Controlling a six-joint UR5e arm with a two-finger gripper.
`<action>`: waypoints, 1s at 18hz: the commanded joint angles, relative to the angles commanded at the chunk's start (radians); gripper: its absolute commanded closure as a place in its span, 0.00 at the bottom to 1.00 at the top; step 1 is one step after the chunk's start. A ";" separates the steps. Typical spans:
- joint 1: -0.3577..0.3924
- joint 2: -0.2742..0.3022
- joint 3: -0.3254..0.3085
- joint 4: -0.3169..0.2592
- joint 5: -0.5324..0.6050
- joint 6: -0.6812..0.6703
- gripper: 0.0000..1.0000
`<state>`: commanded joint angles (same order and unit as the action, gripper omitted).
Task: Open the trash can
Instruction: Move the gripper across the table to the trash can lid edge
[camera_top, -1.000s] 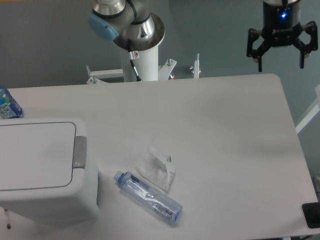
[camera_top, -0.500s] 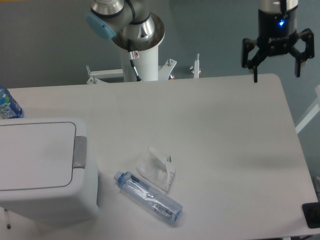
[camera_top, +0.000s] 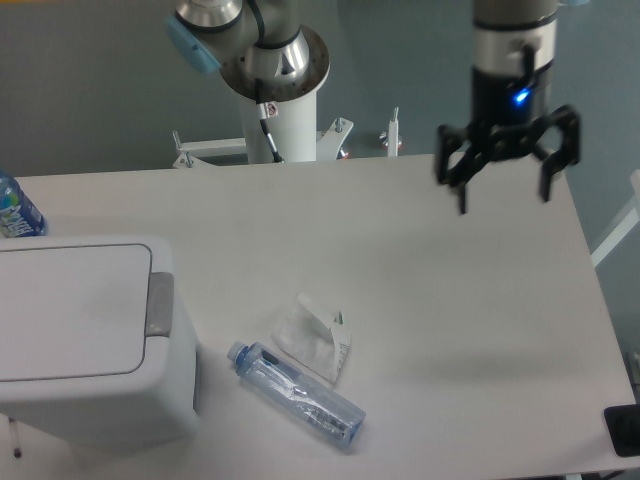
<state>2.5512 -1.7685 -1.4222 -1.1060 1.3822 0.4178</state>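
Observation:
The trash can is a large white boxy bin at the table's left front, with its flat lid down. A grey push tab sits on the lid's right edge. My gripper hangs open above the table's right rear area, far to the right of the trash can, with nothing between its fingers.
A clear plastic bottle lies on the table right of the trash can, with a crumpled white tissue just behind it. A blue-labelled bottle stands at the left edge. The arm's base column rises behind the table. A dark object sits at the lower right corner.
The gripper has moved left, from above the table's far right corner to over the right rear of the table. It stays open.

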 joint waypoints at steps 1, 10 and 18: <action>-0.024 -0.015 0.014 0.000 -0.002 -0.048 0.00; -0.147 -0.032 0.043 -0.002 -0.226 -0.275 0.00; -0.227 -0.034 0.012 0.000 -0.218 -0.303 0.00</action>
<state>2.3240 -1.8025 -1.4097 -1.1060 1.1643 0.1150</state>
